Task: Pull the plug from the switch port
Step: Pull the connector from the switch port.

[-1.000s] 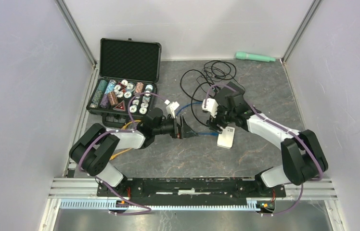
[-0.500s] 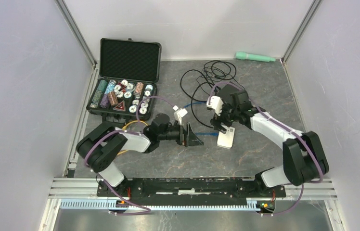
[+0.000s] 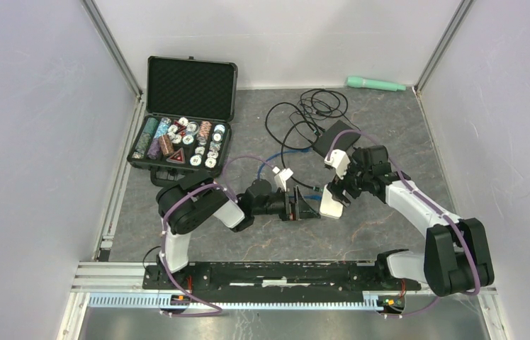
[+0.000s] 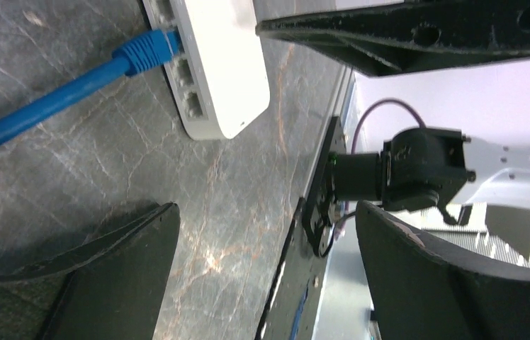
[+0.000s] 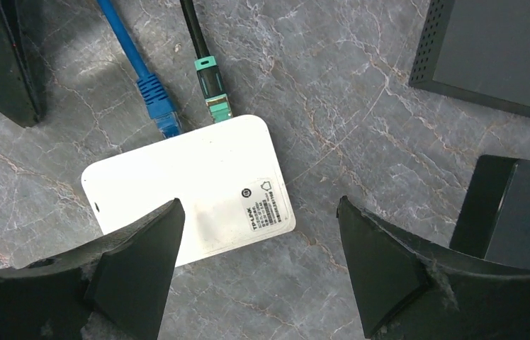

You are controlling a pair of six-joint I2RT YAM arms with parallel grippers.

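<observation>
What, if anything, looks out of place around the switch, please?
The switch seems to lie upside down: its label faces up. Otherwise nothing stands out; the blue plug and green plug sit at its ports.

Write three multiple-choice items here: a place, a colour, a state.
1. Where is the chip case in the top view?
A. Far left
B. Far right
C. Near centre

2. What colour is the cable plugged into the white switch in the left wrist view?
A. Red
B. Blue
C. Yellow

3. How are the left fingers?
A. Shut on the plug
B. Shut on the switch
C. Open, holding nothing

Answers:
1 A, it lies open at the far-left corner.
2 B, its blue plug enters the switch.
3 C, bare table shows between them.
</observation>
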